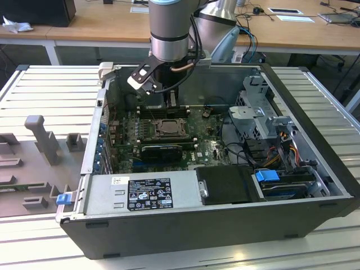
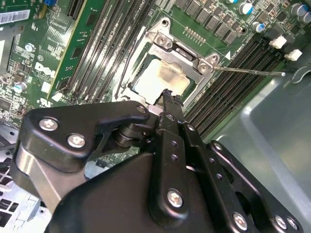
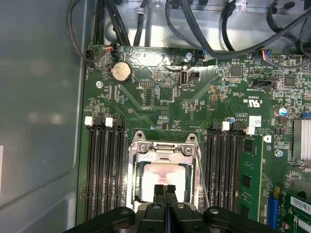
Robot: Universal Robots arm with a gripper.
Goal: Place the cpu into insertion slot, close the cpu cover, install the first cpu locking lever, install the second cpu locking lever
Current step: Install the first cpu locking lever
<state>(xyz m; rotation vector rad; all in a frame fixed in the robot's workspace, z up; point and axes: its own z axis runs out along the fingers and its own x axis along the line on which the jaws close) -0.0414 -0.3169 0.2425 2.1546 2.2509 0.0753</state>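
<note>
Reaching down into the open computer case (image 1: 236, 228) on the slatted tabletop (image 1: 50, 90), the arm holds its pincer (image 1: 170, 107) just above the insertion slot (image 1: 167, 128) on the green board. In both wrist views the pincer (image 3: 165, 189) (image 2: 168, 94) has its two fingers pressed together with nothing between them, tips right over the cpu (image 3: 163, 175) (image 2: 155, 80). The cpu sits in the slot, its pale top showing through the cut-out of the cpu cover (image 3: 163, 148) (image 2: 171, 44), which lies flat around it. A thin lever (image 2: 248, 72) sticks out from one socket corner across the memory slots (image 3: 104, 165).
</note>
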